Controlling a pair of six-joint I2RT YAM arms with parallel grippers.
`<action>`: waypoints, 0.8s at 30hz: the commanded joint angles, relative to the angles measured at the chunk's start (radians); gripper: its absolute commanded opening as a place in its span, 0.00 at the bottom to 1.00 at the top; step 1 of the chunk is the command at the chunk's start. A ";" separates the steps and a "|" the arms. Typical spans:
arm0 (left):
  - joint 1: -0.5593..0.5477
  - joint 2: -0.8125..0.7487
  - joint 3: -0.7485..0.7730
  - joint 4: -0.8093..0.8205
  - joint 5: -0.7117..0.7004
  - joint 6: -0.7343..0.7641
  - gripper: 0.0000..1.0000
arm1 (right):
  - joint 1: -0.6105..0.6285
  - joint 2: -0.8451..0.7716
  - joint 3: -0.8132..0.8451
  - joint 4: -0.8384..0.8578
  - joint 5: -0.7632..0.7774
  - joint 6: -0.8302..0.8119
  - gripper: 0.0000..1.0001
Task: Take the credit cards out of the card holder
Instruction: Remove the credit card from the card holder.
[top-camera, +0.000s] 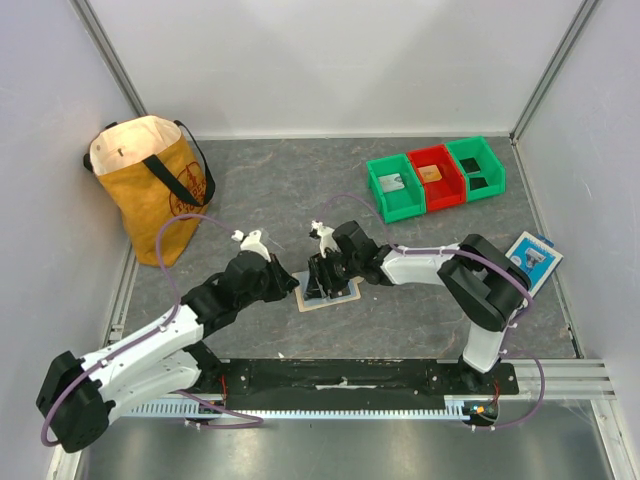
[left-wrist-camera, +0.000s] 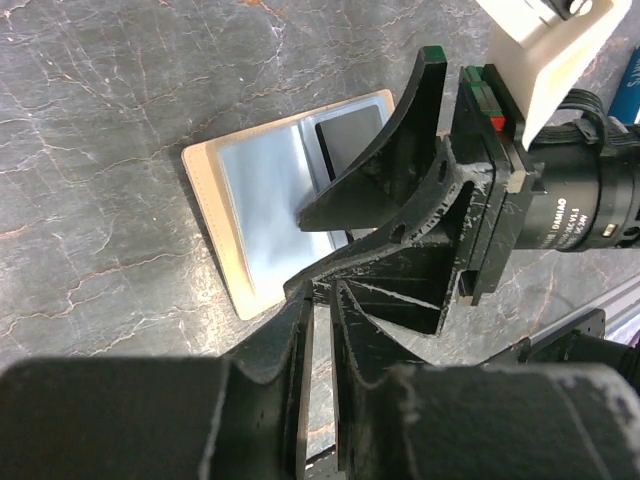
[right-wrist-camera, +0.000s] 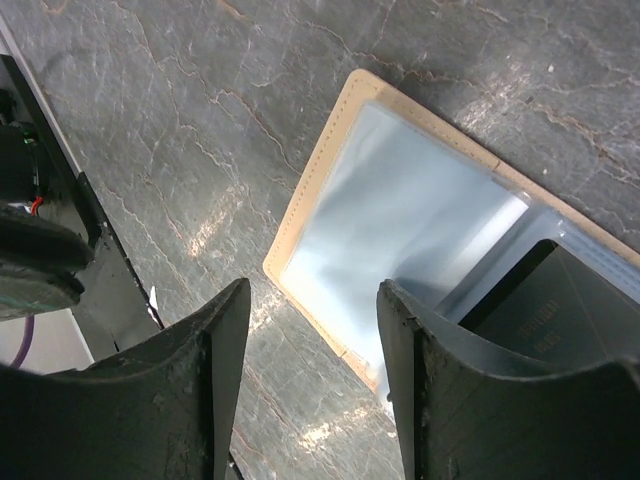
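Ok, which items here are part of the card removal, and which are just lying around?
Job: card holder; black card in its sleeve.
Lying about: yellow tote bag; three plastic bins; blue-and-white packet.

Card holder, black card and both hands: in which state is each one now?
card holder, opened flat, pale blue inner face up
black card, in the holder, not yet taken out
left hand, shut, holding nothing, by the holder's edge
right hand, open, low over the holder
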 joint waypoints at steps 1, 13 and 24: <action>0.002 -0.041 0.039 -0.042 -0.029 -0.035 0.18 | 0.002 0.019 0.048 0.005 0.006 -0.012 0.63; 0.002 0.037 0.104 0.010 0.050 -0.033 0.19 | -0.001 -0.110 0.048 -0.070 0.134 -0.066 0.58; 0.002 0.307 0.170 0.165 0.158 -0.033 0.24 | -0.071 -0.221 -0.042 -0.113 0.289 -0.094 0.36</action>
